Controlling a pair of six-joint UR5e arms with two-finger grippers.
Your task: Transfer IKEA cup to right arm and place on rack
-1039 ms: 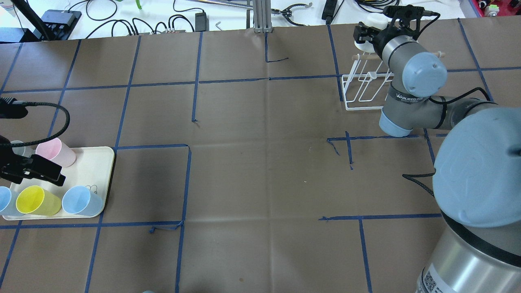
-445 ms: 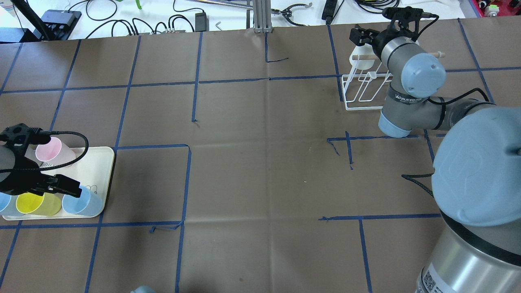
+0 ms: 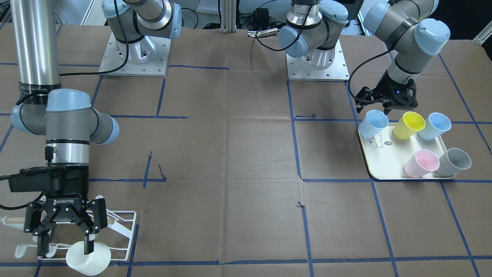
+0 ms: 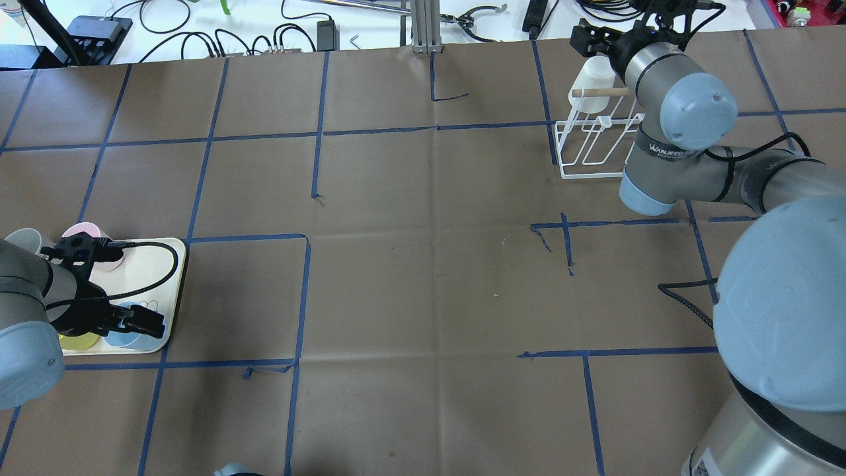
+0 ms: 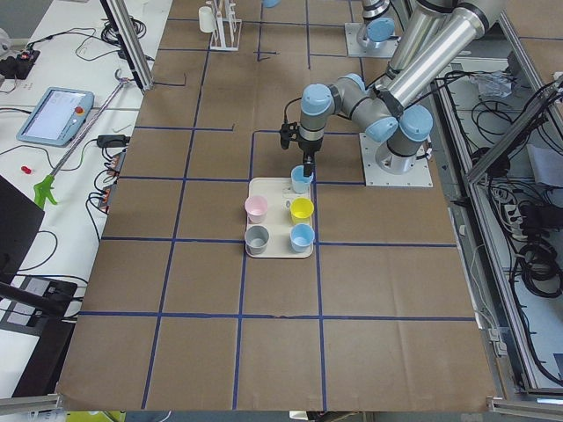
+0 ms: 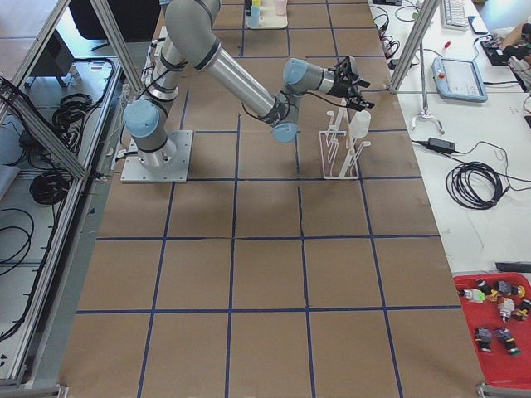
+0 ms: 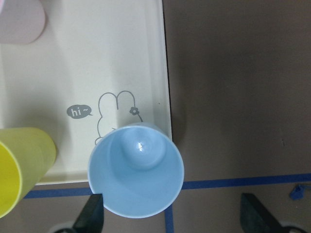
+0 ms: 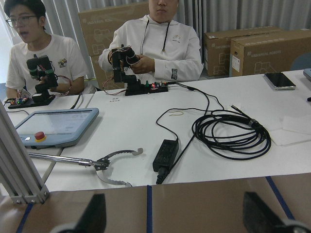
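Note:
My left gripper (image 3: 378,107) is open and hangs over a light blue cup (image 3: 373,124) at the corner of the cream tray (image 3: 388,161). In the left wrist view the cup (image 7: 136,177) stands upright between the spread fingers (image 7: 92,216). My right gripper (image 3: 65,248) is open and empty, just above a white cup (image 3: 88,259) that hangs on the white wire rack (image 3: 123,231). In the overhead view the right gripper (image 4: 595,41) is beyond the white cup (image 4: 590,82) and the rack (image 4: 591,149). The right wrist view shows nothing between the fingers (image 8: 95,216).
The tray also holds a yellow cup (image 3: 409,125), a second light blue cup (image 3: 434,125), a pink cup (image 3: 421,163) and a grey cup (image 3: 455,161). Cables and tools lie on the white bench (image 4: 264,26) beyond the brown table.
My left gripper has come down towards the tray's near right corner, over the blue cup. My right gripper has drawn back from the white cup, which now hangs on the rack.

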